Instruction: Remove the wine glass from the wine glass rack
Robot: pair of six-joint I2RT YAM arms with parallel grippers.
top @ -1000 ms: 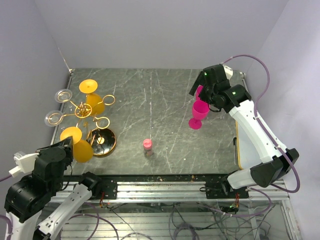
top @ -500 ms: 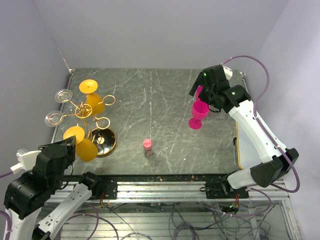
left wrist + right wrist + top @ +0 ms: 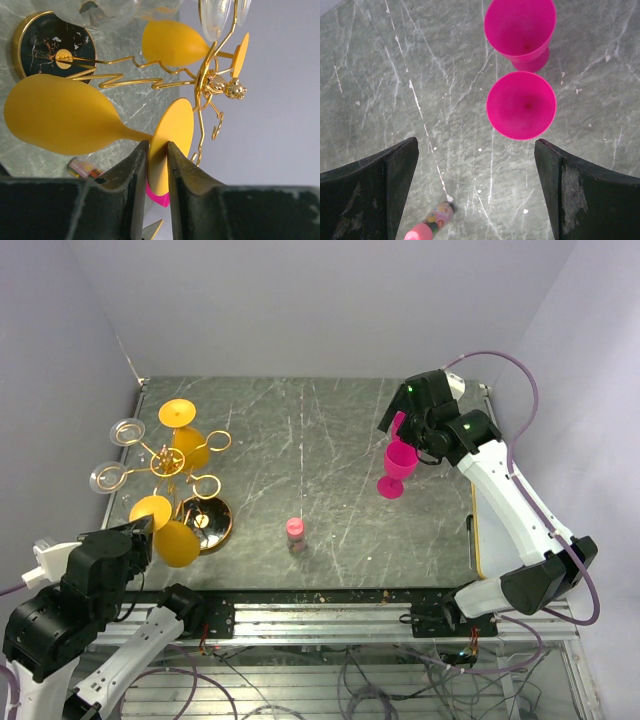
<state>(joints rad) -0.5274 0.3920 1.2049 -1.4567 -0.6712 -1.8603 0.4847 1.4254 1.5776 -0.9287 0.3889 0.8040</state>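
The gold wire wine glass rack [image 3: 168, 462] stands at the left on its round dark base [image 3: 205, 524]; it also shows in the left wrist view [image 3: 210, 82]. My left gripper [image 3: 138, 537] [image 3: 156, 150] is shut on the flat foot of a yellow wine glass [image 3: 168, 530] [image 3: 65, 120]. The glass hangs upside down just in front of the rack's arms, above the table. A second yellow glass [image 3: 187, 443] and two clear glasses [image 3: 108, 477] hang on the rack. My right gripper [image 3: 418, 432] [image 3: 476, 150] is open and empty above two pink glasses [image 3: 521, 105].
A small pink-capped bottle [image 3: 295, 530] [image 3: 427, 225] stands mid-table near the front edge. The pink glasses [image 3: 397, 466] stand upright at the right. A flat tan board [image 3: 473, 540] lies along the right edge. Walls close in on the left, back and right.
My left gripper has drawn the yellow glass a little to the right and nearer, away from the rack's arm. The right arm has not moved.
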